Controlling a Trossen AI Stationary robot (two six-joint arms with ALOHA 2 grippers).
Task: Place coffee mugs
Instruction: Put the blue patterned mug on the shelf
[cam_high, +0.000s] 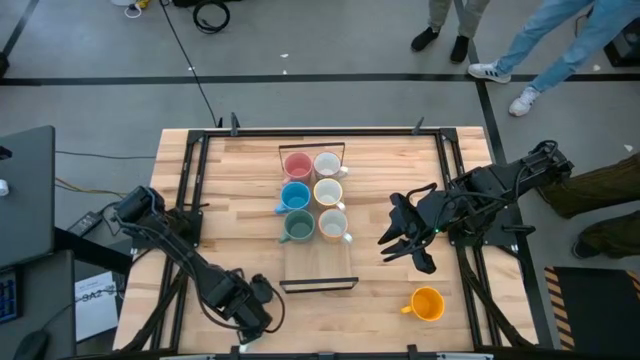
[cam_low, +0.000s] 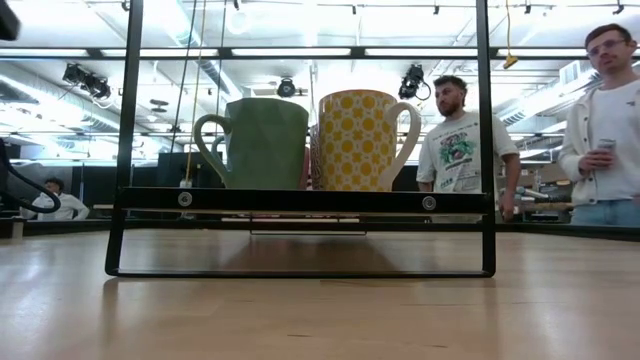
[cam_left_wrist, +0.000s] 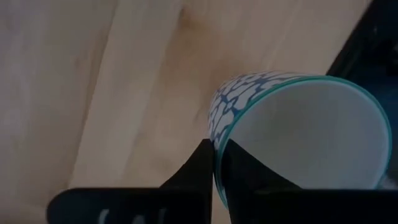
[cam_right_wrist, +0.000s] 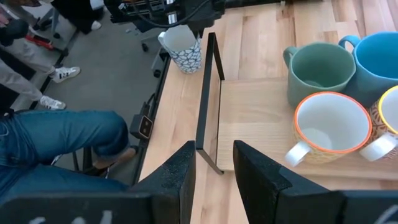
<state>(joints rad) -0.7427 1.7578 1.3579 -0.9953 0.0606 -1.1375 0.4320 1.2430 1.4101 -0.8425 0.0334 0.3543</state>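
Note:
Six coffee mugs stand in two rows on a black-framed tray (cam_high: 318, 284): pink (cam_high: 297, 165), blue (cam_high: 295, 195) and teal green (cam_high: 297, 227), with white and cream ones beside them. An orange mug (cam_high: 427, 303) stands on its base at the table's near right. At the near left edge my left gripper (cam_high: 250, 315) is shut on a blue-and-white patterned mug (cam_left_wrist: 298, 130), which it hides in the high view. My right gripper (cam_right_wrist: 214, 168) hangs open above the table, right of the tray, with nothing between its fingers. My left gripper pinches the patterned mug's wall at the rim (cam_left_wrist: 214, 146), one finger (cam_left_wrist: 239, 171) inside the mug and one finger (cam_left_wrist: 202, 165) outside. The fingers come from above, pointing down. The mug (cam_right_wrist: 180, 48) is upright; whether its base is on the table I cannot tell.
The tray's black upright frame (cam_low: 300, 200) stands at its near end, and the near part of the tray (cam_high: 318, 258) is bare. People stand and sit beyond the table's edges (cam_low: 465, 150), (cam_right_wrist: 62, 143). Bare wood (cam_high: 230, 200) lies left of the tray.

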